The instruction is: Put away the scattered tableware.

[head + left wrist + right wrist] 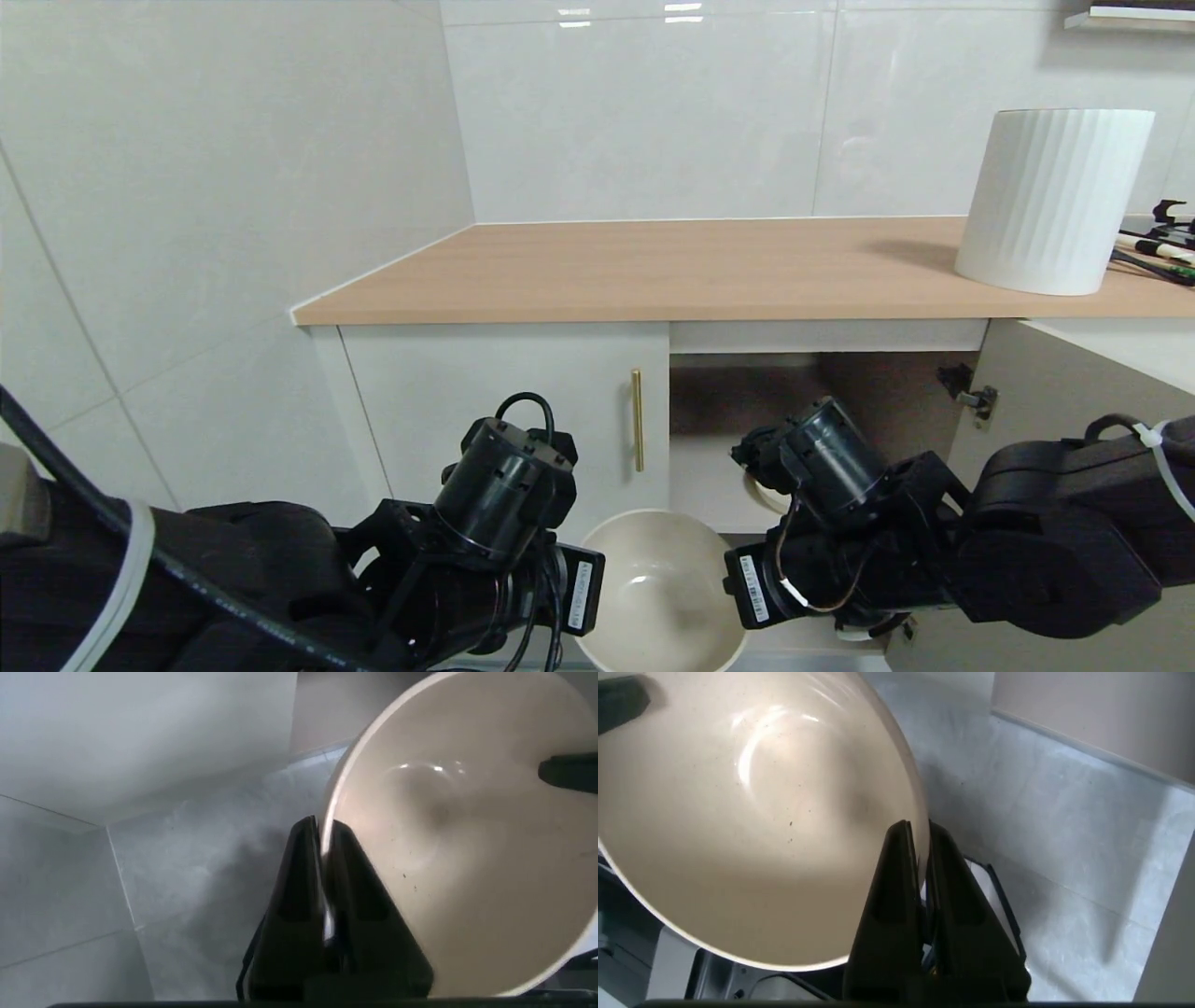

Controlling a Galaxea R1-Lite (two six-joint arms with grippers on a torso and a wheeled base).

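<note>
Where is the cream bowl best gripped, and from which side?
By its thin rim, one finger inside the wall and one outside. The bowl is held mouth-up, wide and smooth, so come from opposite sides: the left gripper and right gripper are each shut on the rim.

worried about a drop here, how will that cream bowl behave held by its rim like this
The bowl looks rigid and glazed, probably ceramic, so it should hold shape but may slip. The left gripper and right gripper each pinch only thin rim on opposite sides, so it could pivot or tilt. Likely chips if dropped.
</note>
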